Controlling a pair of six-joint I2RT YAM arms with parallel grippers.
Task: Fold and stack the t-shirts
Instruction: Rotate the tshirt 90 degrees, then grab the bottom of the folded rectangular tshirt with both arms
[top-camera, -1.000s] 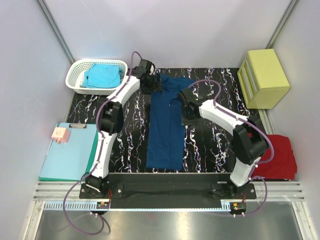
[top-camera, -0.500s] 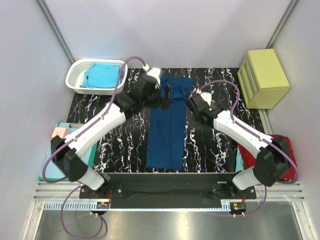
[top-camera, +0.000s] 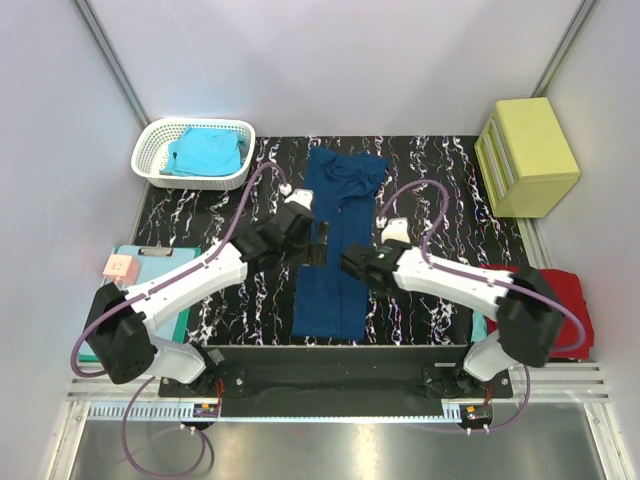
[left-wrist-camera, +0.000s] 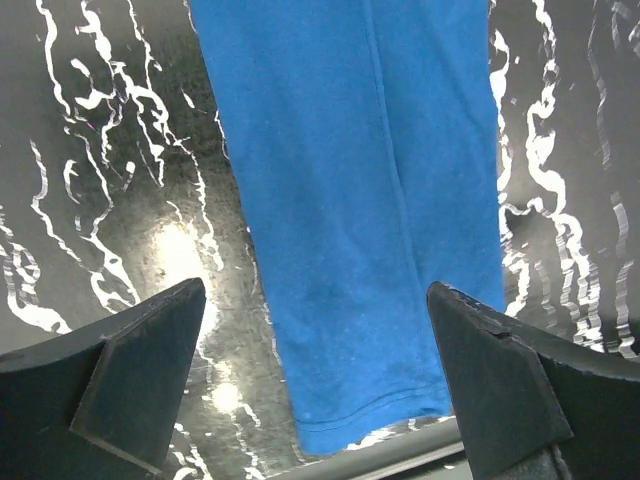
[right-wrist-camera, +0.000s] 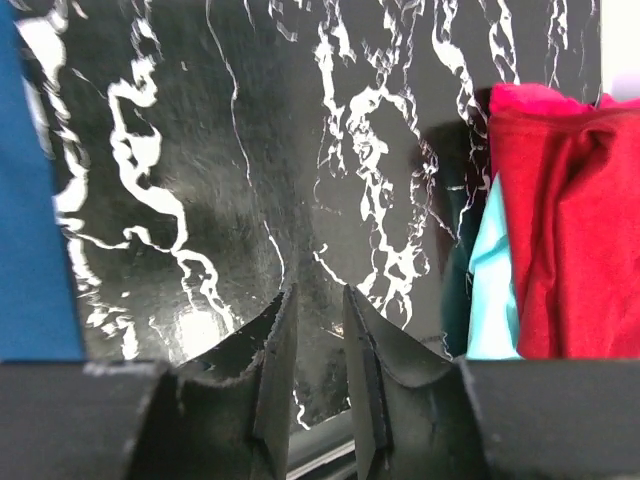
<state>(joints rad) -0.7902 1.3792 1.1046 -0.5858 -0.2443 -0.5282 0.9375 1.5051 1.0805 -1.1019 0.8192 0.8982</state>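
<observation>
Pale-walled cell around a black, marble-patterned tabletop.

From the top camera I see plain pale walls (top-camera: 350, 60) closing in on three sides, with an aluminium strut (top-camera: 110, 50) slanting up on the left and another on the right. The work surface is a black mat (top-camera: 450, 160) veined in white, glossy enough that my left wrist feed shows a soft glare (left-wrist-camera: 175, 260) on it. A yellow-green drawer unit (top-camera: 535, 145) stands at the far right and a white slotted basket (top-camera: 150, 150) at the far left. Aluminium rails (top-camera: 120, 380) run along the near edge, then what looks like a brushed steel sheet (top-camera: 330, 450), though that strip is blurred.
</observation>
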